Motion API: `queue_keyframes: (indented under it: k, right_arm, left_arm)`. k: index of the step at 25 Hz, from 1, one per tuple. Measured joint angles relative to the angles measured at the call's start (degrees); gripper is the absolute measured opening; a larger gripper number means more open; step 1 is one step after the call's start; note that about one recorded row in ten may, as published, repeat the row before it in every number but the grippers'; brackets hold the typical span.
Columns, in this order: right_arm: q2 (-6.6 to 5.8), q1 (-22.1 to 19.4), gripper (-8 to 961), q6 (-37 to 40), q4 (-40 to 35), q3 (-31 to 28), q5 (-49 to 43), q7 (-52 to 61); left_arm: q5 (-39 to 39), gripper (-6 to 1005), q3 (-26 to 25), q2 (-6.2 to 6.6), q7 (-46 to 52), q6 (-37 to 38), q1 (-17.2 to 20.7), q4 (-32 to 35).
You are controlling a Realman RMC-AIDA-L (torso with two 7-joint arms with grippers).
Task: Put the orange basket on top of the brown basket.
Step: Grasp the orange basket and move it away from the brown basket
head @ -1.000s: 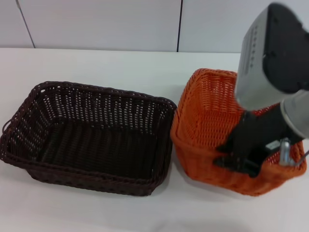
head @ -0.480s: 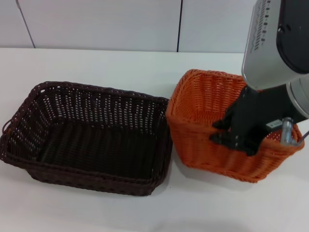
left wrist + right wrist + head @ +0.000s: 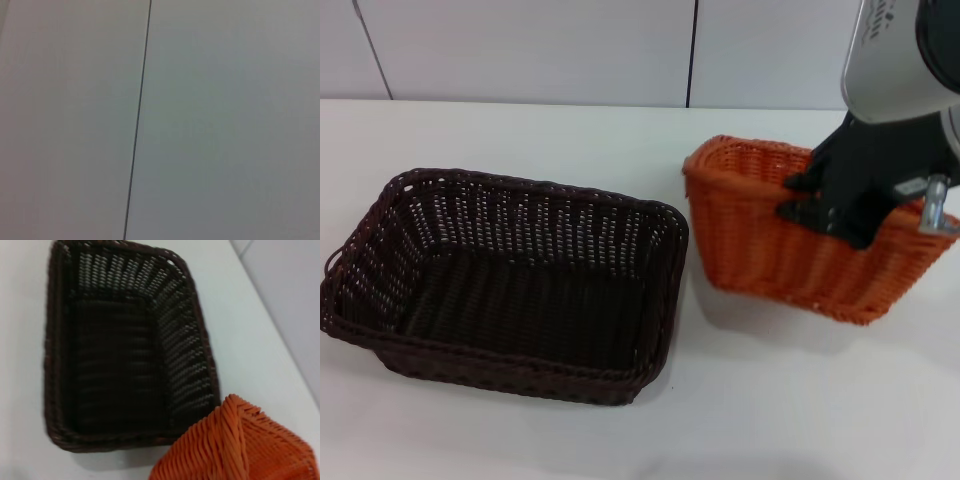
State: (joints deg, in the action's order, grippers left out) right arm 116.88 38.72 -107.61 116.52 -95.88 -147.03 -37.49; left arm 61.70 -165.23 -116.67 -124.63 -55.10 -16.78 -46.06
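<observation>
While the dark chocolate-brown rectangular woven basket sits flat on the white table at the robot's left, the bright orange rectangular woven basket hangs tilted just to its right, with the corner nearest the brown basket raised and a shadow showing on the table beneath it. The two baskets lie close together but do not touch. The right gripper, black under its silver-grey arm, is clamped on the near long rim of the orange basket, one finger inside the wall and the other outside. In the right wrist view, the brown basket fills most of the picture with an orange corner in front of it. The left wrist view shows only a pale panelled wall with one dark seam; the left gripper appears nowhere.
</observation>
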Motion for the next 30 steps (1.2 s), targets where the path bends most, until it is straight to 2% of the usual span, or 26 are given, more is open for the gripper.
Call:
queue_keyframes:
  k: [6, 10, 18, 23, 27, 30]
  right_arm:
    - [0.18, 2.05, 151, 0.22, -0.11, 0.49, -3.36, -1.74]
    - [0.44, 4.82, 150, 0.74, -0.48, 2.32, -5.67, -2.97]
    - [0.78, 5.72, 148, 1.12, -1.19, 4.58, -6.81, -3.38]
    - [1.23, 4.31, 140, 0.38, -1.3, 5.2, -6.62, -3.09]
    - [1.85, 1.72, 130, 0.16, -1.55, 6.74, -6.49, -2.32]
    - [2.32, -1.3, 123, 0.82, -4.54, 9.9, -6.38, -1.23]
  left_arm:
    - [0.0, 528, 0.0, -0.03, -0.04, 0.0, -0.3, 0.38]
    - [0.0, 527, 0.0, -0.04, -0.08, 0.0, -0.77, 0.59]
    - [0.0, 527, 0.0, -0.05, -0.17, 0.0, -0.88, 0.82]
    - [0.02, 526, 0.0, -0.05, -0.18, 0.0, -0.9, 0.83]
    - [0.11, 526, 0.0, -0.04, -0.18, 0.0, -1.04, 0.83]
    - [0.32, 526, 0.0, -0.01, -0.18, 0.0, -1.12, 0.82]
